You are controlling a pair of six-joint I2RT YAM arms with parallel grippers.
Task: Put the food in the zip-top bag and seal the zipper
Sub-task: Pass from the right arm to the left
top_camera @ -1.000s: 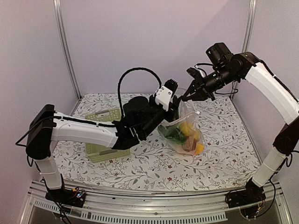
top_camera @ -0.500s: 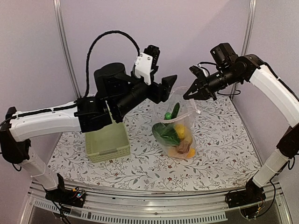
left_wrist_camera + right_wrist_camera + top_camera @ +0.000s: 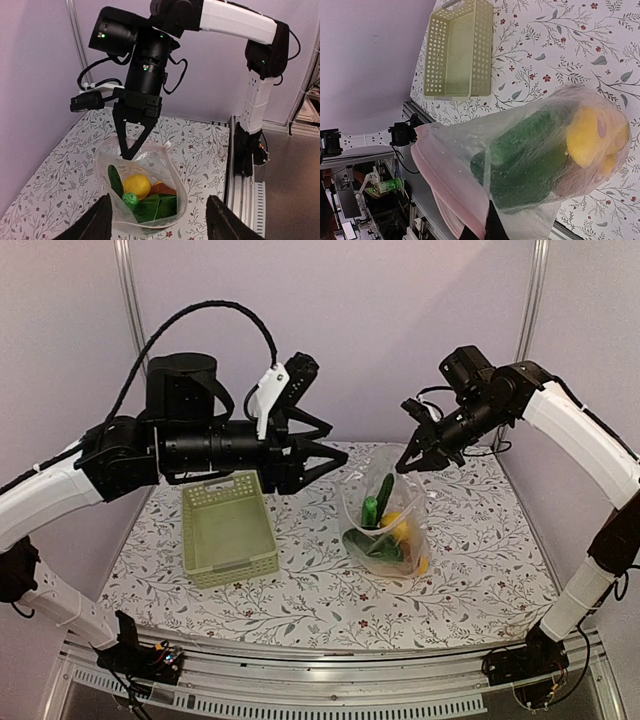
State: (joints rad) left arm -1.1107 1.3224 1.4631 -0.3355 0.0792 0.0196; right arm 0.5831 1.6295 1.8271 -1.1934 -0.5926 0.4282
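Nearest the arm bases, the flowered table (image 3: pixel 480 540) carries the pale green basket (image 3: pixel 228 530) on its left side, and no food shows in it from above. Just past the middle hangs the zip-top bag (image 3: pixel 390 510), lifted by its top edge. Whether its bottom rests on the table or hangs just above cannot be told. Inside it lie the food pieces: the long cucumber (image 3: pixel 383 490) leaning upright, a yellow lemon (image 3: pixel 136 186), dark green pieces (image 3: pixel 372 545) and a reddish-brown piece (image 3: pixel 161 189) low in the bag. Above and behind, the right pincer (image 3: pixel 410 462) is pressed together on the rim of the bag's mouth, pinching the plastic near the zipper (image 3: pixel 434 172), whose pale pink strip runs slack along the open edge. The mouth gapes wide in the left wrist view, so nothing is sealed yet. To the left of the bag and apart from it, the left pincer (image 3: pixel 320 460) is raised in the air with its fingers spread, holding nothing and pointing toward the bag. By my reading the filling is done and the sealing step is in hand. The next move calls for the left pincer to close in on the mouth edge, bring the two zipper halves flat together opposite the right pincer's hold, and squeeze along the strip without letting the bag swing or fold.
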